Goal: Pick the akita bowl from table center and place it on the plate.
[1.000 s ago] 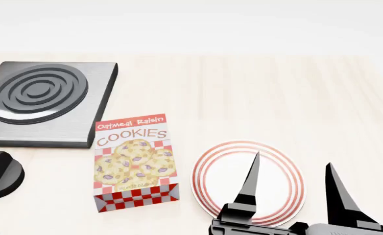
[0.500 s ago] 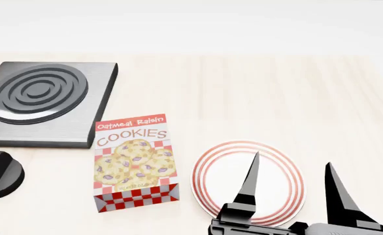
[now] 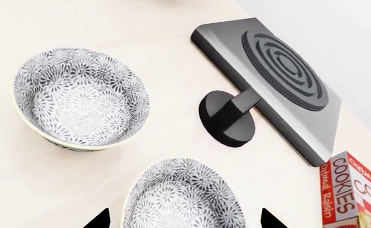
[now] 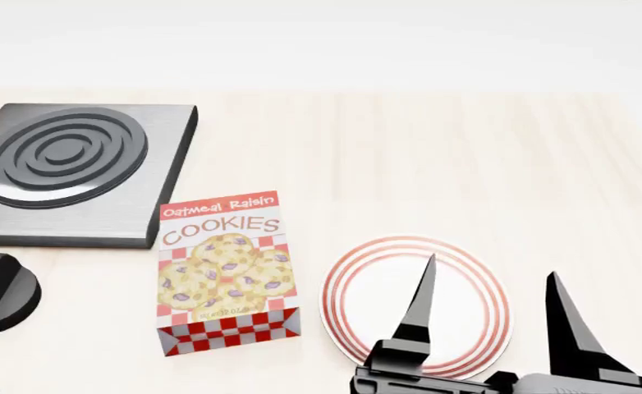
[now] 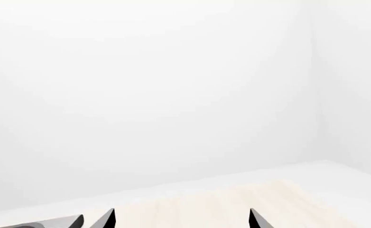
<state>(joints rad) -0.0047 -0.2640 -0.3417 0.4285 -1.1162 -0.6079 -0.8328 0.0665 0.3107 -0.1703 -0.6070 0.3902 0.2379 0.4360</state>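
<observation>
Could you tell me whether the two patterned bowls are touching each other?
Apart. The left wrist view shows a strip of bare table between the farther bowl and the nearer bowl, so their rims do not meet.

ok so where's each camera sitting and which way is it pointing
Head view: on the robot's head, looking down at the table with the plate; the open right gripper shows.
Left wrist view: near the left gripper, facing two patterned bowls; only its fingertips show.
Right wrist view: near the right gripper, facing a blank wall; fingertips only.
Shared: the head and left wrist views both show the cookie box and burner.
</observation>
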